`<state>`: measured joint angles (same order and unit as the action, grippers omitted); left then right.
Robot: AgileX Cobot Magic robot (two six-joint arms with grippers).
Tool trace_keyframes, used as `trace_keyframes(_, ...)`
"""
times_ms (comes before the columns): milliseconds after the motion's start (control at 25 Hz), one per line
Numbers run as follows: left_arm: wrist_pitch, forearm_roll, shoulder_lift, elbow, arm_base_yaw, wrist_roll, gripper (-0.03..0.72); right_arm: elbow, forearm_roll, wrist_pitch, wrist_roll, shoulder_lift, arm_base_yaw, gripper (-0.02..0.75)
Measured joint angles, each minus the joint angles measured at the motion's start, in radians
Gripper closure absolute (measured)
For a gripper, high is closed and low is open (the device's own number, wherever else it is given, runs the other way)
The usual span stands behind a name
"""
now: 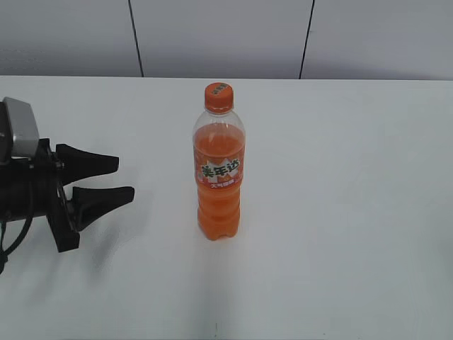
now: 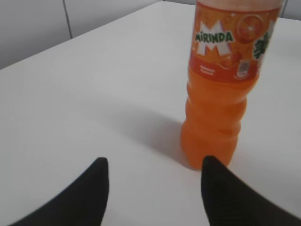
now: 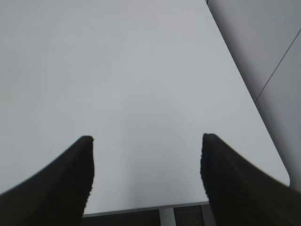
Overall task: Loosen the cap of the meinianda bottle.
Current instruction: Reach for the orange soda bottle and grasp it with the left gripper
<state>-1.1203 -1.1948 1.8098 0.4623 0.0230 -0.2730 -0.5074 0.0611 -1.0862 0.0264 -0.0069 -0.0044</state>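
Observation:
The meinianda bottle (image 1: pixel 219 170) stands upright mid-table, clear plastic full of orange drink, with an orange label. Its ribbed orange cap (image 1: pixel 219 96) sits on the neck, untouched. My left gripper (image 1: pixel 124 178) hovers to the bottle's left, jaws open and empty, pointing toward it with a gap between. In the left wrist view the bottle (image 2: pixel 221 89) rises just beyond the right fingertip, and the left gripper (image 2: pixel 153 165) has nothing between its fingers; the cap is cut off above. My right gripper (image 3: pixel 146 139) is open over bare table and does not appear in the exterior view.
The white table (image 1: pixel 340 212) runs back to a grey panelled wall (image 1: pixel 226 35). In the right wrist view the table's rounded corner (image 3: pixel 282 175) and edge lie at the bottom of the picture, with a grey wall (image 3: pixel 268 47) to the right.

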Motion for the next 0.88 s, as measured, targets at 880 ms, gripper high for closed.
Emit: trace_keyframes(880,0.011,-0.208,0.152,0.266,-0.156,-0.198,0.202,0.0,0.0,0.0,0.0,0.0,0.0,0.206)
